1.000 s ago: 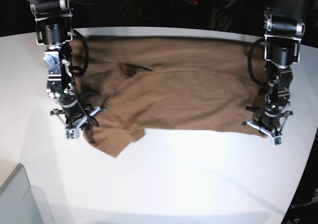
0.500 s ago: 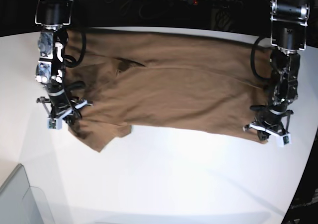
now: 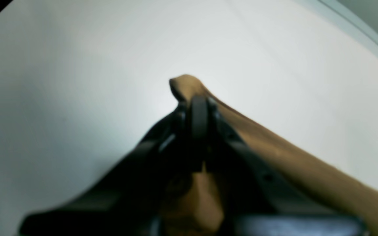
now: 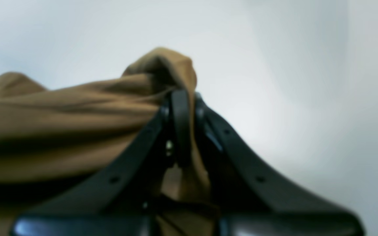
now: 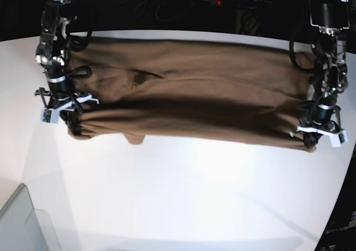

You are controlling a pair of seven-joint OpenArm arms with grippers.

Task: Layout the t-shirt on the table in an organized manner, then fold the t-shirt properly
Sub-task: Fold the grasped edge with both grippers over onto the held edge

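The brown t-shirt (image 5: 189, 95) is stretched wide across the far half of the white table (image 5: 194, 206), its near edge pulled taut and raised, with a dark shadow band under it. My left gripper (image 5: 312, 141) is shut on the shirt's near corner at the base view's right. In the left wrist view that gripper (image 3: 196, 98) pinches cloth (image 3: 307, 170), and a small fold sticks out past the fingertips. My right gripper (image 5: 71, 119) is shut on the opposite near corner. The right wrist view shows its tips (image 4: 179, 95) clamped on bunched fabric (image 4: 77, 114).
A clear grey bin (image 5: 22, 223) sits at the table's near left corner. The table's curved edge (image 5: 339, 195) runs down the right side. Dark equipment and cables lie beyond the far edge.
Both grippers have moved apart and toward the far side, still holding the cloth. The near edge is now straight and taut, and the drooping flap near the right gripper has been drawn up.
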